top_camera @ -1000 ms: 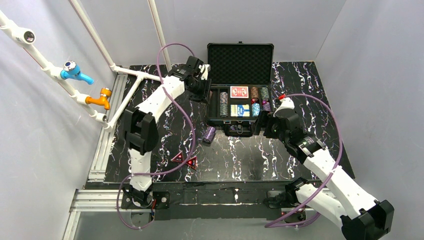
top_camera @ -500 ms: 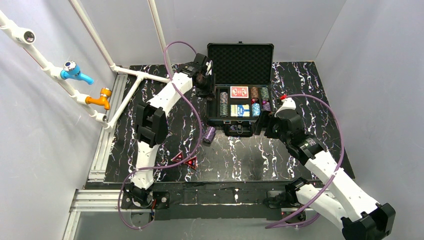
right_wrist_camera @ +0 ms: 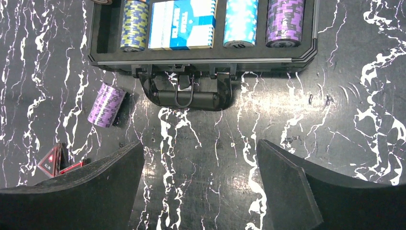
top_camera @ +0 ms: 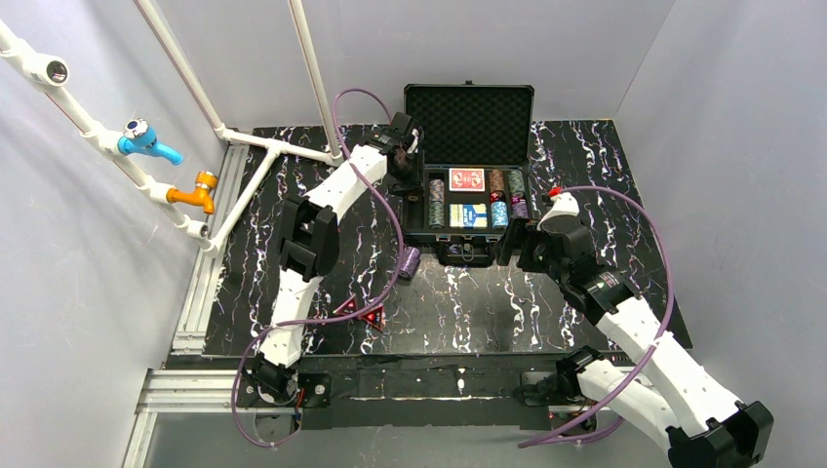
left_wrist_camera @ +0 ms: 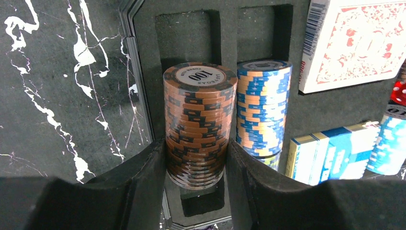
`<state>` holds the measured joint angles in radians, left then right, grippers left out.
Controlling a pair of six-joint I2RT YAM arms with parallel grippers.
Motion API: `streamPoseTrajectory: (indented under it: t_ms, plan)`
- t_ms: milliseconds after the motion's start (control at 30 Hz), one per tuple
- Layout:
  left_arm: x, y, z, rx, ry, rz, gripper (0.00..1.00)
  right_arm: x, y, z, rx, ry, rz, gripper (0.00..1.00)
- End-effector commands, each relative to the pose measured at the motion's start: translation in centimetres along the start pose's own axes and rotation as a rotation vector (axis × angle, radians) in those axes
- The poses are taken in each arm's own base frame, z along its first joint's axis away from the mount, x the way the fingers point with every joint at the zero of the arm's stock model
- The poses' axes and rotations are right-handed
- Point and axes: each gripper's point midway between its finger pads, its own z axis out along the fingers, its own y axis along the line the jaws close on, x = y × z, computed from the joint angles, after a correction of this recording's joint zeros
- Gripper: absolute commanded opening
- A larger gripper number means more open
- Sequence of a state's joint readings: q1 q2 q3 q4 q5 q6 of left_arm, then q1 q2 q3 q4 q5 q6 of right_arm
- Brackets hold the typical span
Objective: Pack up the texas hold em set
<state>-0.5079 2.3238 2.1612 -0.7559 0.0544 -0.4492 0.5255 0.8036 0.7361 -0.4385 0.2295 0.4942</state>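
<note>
Since a second ago my left arm has swung in from the left of the case [top_camera: 468, 117], elbow and all. My left gripper [top_camera: 404, 164], which then hung over the table [top_camera: 468, 302] beside the case's left wall, now sits above the case's left end. My right arm has hardly shifted. In the left wrist view my left gripper [left_wrist_camera: 196, 153] is partly closed, and its two fingers [left_wrist_camera: 143, 177] press the sides of an orange-brown chip stack [left_wrist_camera: 200, 124] marked 100 on one end. The stack lies on its side between them, gripped near one end, over the leftmost foam channel just inside the left wall. I cannot tell whether its bottom touches the foam. Just to its right, in the next channel, lies a blue-and-orange chip stack [left_wrist_camera: 261, 110], with the red deck [left_wrist_camera: 356, 43] and the blue deck [left_wrist_camera: 330, 153] further right. My right gripper [right_wrist_camera: 198, 163] is spread wide and grips nothing. It hovers over the table in front of the case handle [right_wrist_camera: 184, 98], which lies ahead of the gap between my fingers. A purple chip stack [right_wrist_camera: 106, 104] lies on its side on the table, left of the handle and well clear of both my grippers. The red triangles [top_camera: 361, 312] lie nearer my left base.
</note>
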Motion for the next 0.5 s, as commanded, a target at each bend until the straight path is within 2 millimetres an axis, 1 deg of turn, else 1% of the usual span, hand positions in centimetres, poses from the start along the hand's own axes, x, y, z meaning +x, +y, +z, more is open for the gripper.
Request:
streamPoseTrajectory:
  t_ms: [0, 133, 200, 233, 267, 433, 467]
  plan:
    - [-3.1, -1.3, -2.4, 0.014, -0.112, -0.013, 0.01, -0.1, -0.2, -0.3, -0.001, -0.018, 0.000, 0.95]
    - [-3.1, -1.2, -1.9, 0.011, -0.108, -0.016, 0.05, 0.1, -0.3, -0.3, 0.001, -0.015, 0.000, 0.95]
    - [-3.4, -0.8, -1.8, -0.018, -0.125, -0.015, 0.09, 0.1, -0.4, -0.3, 0.004, -0.015, 0.000, 0.95]
    - [-3.5, -0.8, -1.8, -0.020, -0.128, -0.015, 0.12, 0.1, -0.4, -0.4, 0.004, -0.014, 0.000, 0.95]
    - [-3.7, -0.8, -1.9, -0.019, -0.132, -0.015, 0.18, 0.1, -0.4, -0.4, 0.005, -0.015, 0.000, 0.95]
    - [-4.3, -1.1, -1.9, -0.010, -0.145, -0.009, 0.42, 0.1, -0.4, -0.5, 0.007, -0.014, 0.000, 0.95]
    - [-4.3, -1.1, -2.0, -0.009, -0.148, -0.009, 0.45, 0.1, -0.5, -0.6, 0.007, -0.014, 0.000, 0.95]
